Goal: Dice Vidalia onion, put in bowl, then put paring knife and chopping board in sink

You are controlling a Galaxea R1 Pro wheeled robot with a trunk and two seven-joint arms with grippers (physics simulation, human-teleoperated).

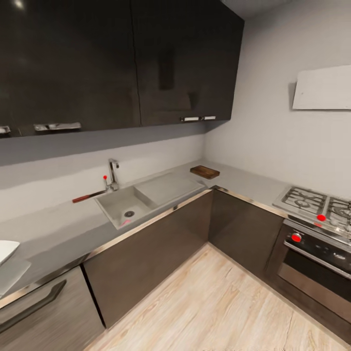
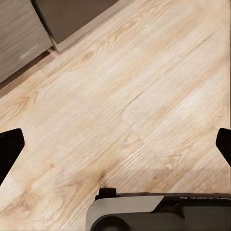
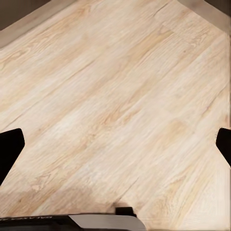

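Sink [image 1: 127,207] sits in the far-left counter run, chopping board [image 1: 204,171] on the counter to its right near the corner, paring knife [image 1: 88,196] with a reddish handle lying just left of the faucet [image 1: 113,174]. We can't make out the onion in the basin; a faint pinkish spot near its front edge is too small to call. White bowl [image 1: 7,249] edge shows at the near left on the counter.

Both grippers hang over the wood floor [image 1: 214,302], well apart from the counter. Left gripper [image 2: 115,147] spread wide, nothing between its tips; right gripper [image 3: 115,144] likewise wide and empty.

Sink lies ahead and left, so we judge the left arm nearer once the base closes in. Knife's long axis runs along the counter's back edge. Stove [image 1: 317,209] at right. No readable labels.
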